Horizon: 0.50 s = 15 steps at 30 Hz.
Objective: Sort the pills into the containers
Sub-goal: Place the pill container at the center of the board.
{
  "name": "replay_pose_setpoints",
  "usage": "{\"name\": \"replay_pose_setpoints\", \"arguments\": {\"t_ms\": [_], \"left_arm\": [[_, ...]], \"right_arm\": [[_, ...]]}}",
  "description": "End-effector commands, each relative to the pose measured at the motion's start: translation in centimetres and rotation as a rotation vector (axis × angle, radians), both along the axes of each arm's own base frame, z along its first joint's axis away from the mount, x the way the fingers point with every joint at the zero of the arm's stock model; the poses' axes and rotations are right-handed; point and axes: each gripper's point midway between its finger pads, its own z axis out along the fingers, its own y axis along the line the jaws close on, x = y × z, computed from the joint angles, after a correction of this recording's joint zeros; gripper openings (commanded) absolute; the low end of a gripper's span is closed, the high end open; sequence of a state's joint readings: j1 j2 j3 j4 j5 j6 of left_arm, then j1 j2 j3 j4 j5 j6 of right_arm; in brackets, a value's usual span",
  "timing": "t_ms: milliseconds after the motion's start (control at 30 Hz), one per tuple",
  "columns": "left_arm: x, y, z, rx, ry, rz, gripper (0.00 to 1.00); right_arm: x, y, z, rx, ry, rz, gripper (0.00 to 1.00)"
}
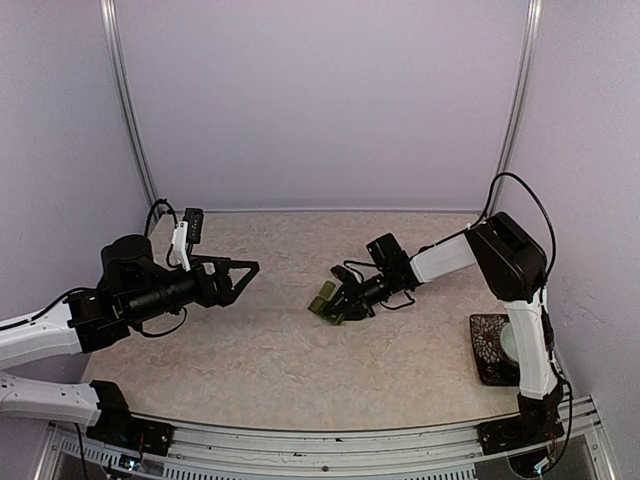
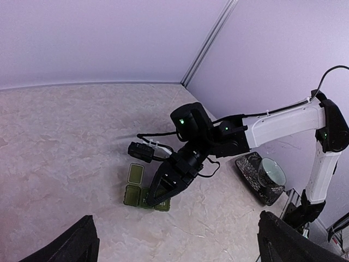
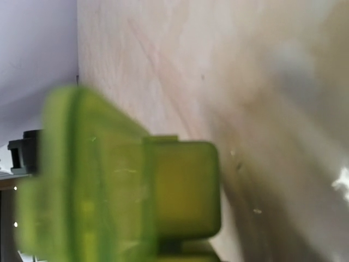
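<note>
On the pale marbled tabletop (image 1: pixel 250 370) the green box (image 2: pixel 134 185) lies mid-table with one lid open. We see no pills in it or around it, so sorting looks barely begun. The right gripper (image 2: pixel 159 197) is down at one end of the box, jaws narrowed, though we cannot tell whether they pinch it; the left gripper (image 1: pixel 248 276) hovers well apart, jaws wide.

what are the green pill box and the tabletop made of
The pill box looks like plastic: translucent yellow-green, slightly glossy, with light passing through its walls and moulded edges in the right wrist view. The tabletop is harder to call, perhaps laminate or a printed sheet: beige with marble-like veining, mostly matte, faintly creased.
</note>
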<state>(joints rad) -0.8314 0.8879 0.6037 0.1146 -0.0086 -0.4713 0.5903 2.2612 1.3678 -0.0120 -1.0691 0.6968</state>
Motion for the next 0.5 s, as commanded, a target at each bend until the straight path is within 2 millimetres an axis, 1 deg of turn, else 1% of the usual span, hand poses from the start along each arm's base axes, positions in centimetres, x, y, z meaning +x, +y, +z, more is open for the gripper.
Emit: {"name": "replay_pose_setpoints", "arguments": {"t_ms": [0, 167, 300, 467], "left_arm": [[0.3, 0.1, 0.3, -0.007, -0.009, 0.011, 0.99], [0.3, 0.0, 0.4, -0.004, -0.015, 0.008, 0.99], [0.5, 0.0, 0.5, -0.002, -0.020, 0.012, 0.99], [0.6, 0.0, 0.6, 0.000, -0.024, 0.012, 0.99]], "right_arm": [[0.5, -0.6, -0.7, -0.027, 0.019, -0.009, 0.27], [0.6, -1.5, -1.1, -0.058, 0.026, -0.025, 0.35], [0.8, -2.2, -1.1, -0.080, 0.023, -0.033, 0.47], [1.1, -3.0, -1.1, -0.114, 0.010, -0.046, 0.58]]}}
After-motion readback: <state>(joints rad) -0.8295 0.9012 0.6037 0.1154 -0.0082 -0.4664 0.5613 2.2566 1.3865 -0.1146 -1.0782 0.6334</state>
